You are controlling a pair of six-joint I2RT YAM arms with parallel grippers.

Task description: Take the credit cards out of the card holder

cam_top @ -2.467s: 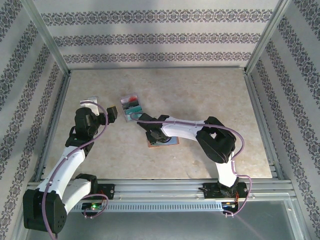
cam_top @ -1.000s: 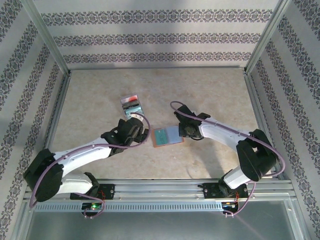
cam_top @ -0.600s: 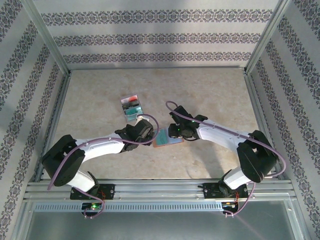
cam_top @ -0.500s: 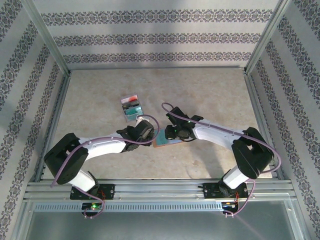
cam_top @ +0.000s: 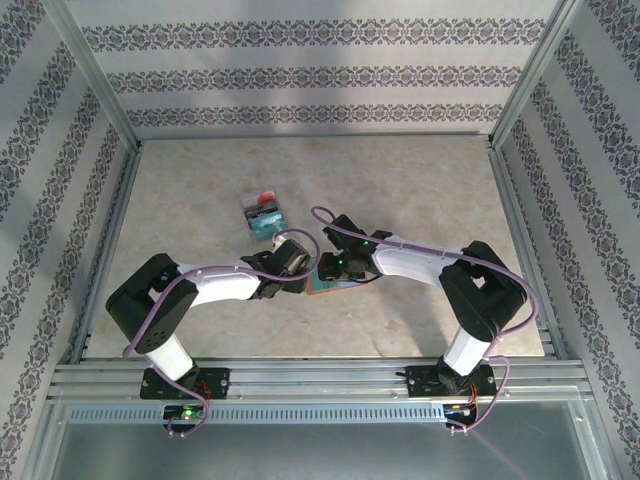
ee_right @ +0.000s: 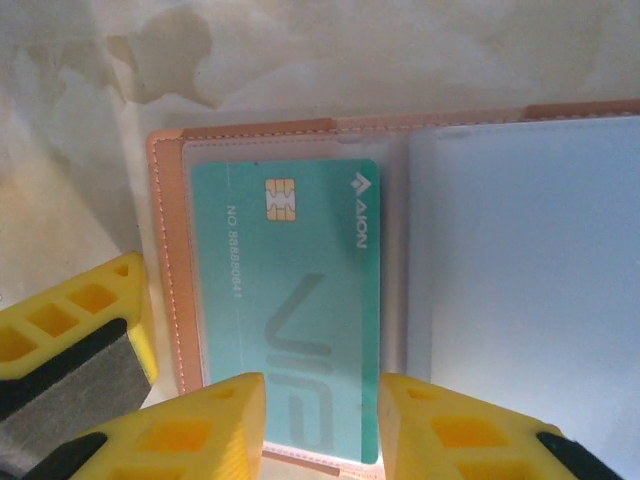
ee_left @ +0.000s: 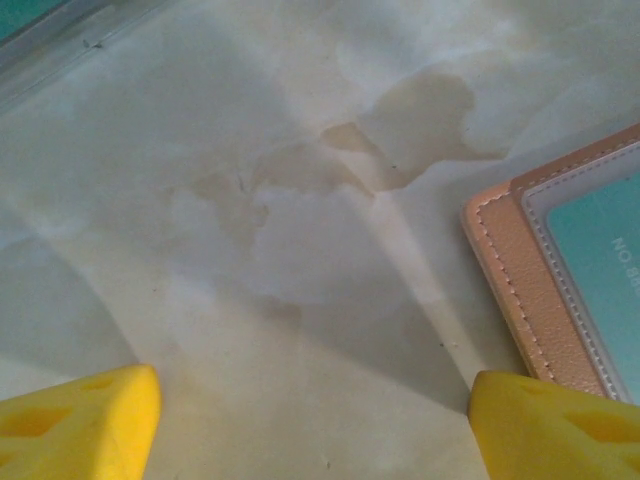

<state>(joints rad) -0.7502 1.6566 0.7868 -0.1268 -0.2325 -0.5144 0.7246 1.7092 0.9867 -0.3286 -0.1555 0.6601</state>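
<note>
A moment ago my two arms were well apart. Now both have come together in the middle of the counter (cam_top: 420, 180), at the card holder (cam_top: 326, 288). The left arm has made the bigger move: from folded back at the left side, it has stretched across to the holder's left edge. The right arm was already there and now hangs over the holder.

The card holder lies open and flat. In the right wrist view I see one teal credit card (ee_right: 290, 300) with a chip, lying under the clear window of the left pocket. The right pocket looks pale and empty. This card is not out yet.

The right hand (ee_right: 322, 425) is half spread. Its tips stand over the near end of the card and the fold, with a gap between them, and I cannot tell if they touch the window. It is pinching nothing.

The left hand (ee_left: 312, 410) is spread wide, with only bare counter between its tips. The holder's corner is just beside its right tip. One of its fingers (ee_right: 80, 330) also shows just beside the orange-brown rim.

The coloured stack (cam_top: 264, 214) has stayed in its place, farther away and to the left.

My judgement is that the left hand came to press or steady the holder, so the right hand can slide the card out. The window over the card may make the grip difficult.
</note>
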